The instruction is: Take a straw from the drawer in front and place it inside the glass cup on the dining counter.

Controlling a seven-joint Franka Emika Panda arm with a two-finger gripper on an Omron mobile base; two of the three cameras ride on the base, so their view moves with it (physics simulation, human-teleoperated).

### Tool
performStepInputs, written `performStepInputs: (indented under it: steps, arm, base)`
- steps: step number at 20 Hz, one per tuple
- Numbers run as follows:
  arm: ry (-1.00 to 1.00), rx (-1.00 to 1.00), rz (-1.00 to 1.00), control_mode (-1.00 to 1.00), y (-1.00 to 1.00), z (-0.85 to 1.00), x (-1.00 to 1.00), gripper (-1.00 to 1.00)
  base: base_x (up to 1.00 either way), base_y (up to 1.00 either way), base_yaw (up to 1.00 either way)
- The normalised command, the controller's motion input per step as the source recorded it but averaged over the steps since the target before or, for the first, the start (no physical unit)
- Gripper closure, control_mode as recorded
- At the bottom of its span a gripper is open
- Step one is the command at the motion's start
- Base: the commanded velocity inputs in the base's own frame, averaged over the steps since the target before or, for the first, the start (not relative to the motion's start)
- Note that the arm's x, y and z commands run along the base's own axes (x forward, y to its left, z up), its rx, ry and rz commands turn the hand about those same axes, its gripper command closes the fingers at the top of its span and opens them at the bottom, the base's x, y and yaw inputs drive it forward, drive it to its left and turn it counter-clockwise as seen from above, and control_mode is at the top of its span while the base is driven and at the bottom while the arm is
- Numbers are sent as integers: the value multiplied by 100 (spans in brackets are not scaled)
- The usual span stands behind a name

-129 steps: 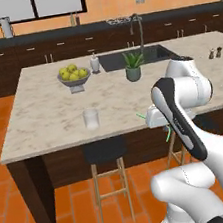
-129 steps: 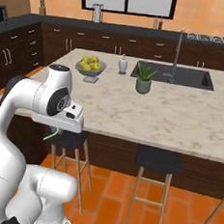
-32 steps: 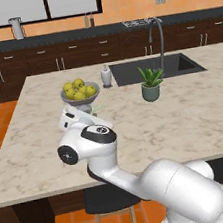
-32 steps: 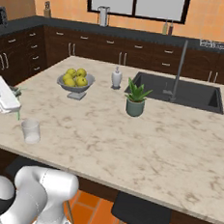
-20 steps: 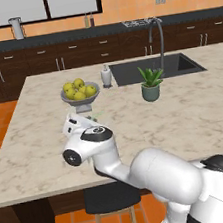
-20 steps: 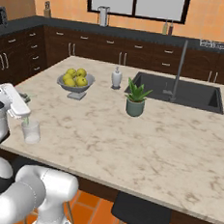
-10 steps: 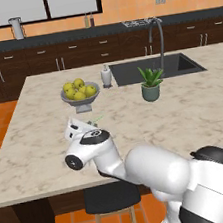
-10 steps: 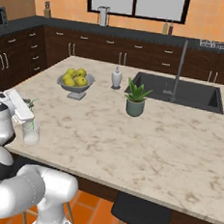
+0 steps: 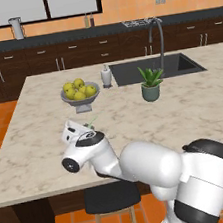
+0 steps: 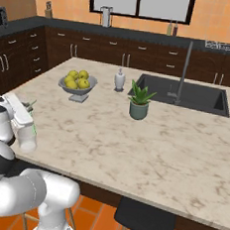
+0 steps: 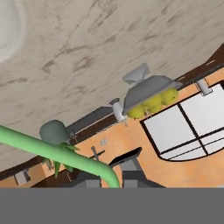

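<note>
Tool [image 10: 27, 109] is sitting closed on the straw [image 11: 57, 153], at left edge of the right base frame, over the counter [image 10: 149, 140] near edge. Straw is running across lower left of the hand frame, bent end down at bottom centre. Cup [image 10: 27, 139] is standing just under the tool, touching it. Fruit bowl [image 9: 80, 95] is sitting above the tool in the left base frame.

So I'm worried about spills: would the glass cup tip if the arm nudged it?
Probably fairly easily. The glass cup looks small, clear and empty, so likely light. It stands upright near the dining counter edge, so a sideways bump might slide or topple it off.
</note>
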Motion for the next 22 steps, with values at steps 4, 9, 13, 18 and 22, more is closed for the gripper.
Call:
performStepInputs:
  steps: [4,9,13,18,22]
  arm:
    - [0,4,0,-100,22,9,-7,100]
    - [0,4,0,-100,9,9,4,100]
    - [0,3,0,-100,3,4,0,100]
    - [-1,2,0,-100,0,11,0,100]
    - [-2,0,0,-100,-8,18,0,100]
  base:
    - [0,0,0]
    - [0,0,0]
    - [0,0,0]
    - [0,0,0]
    - [0,0,0]
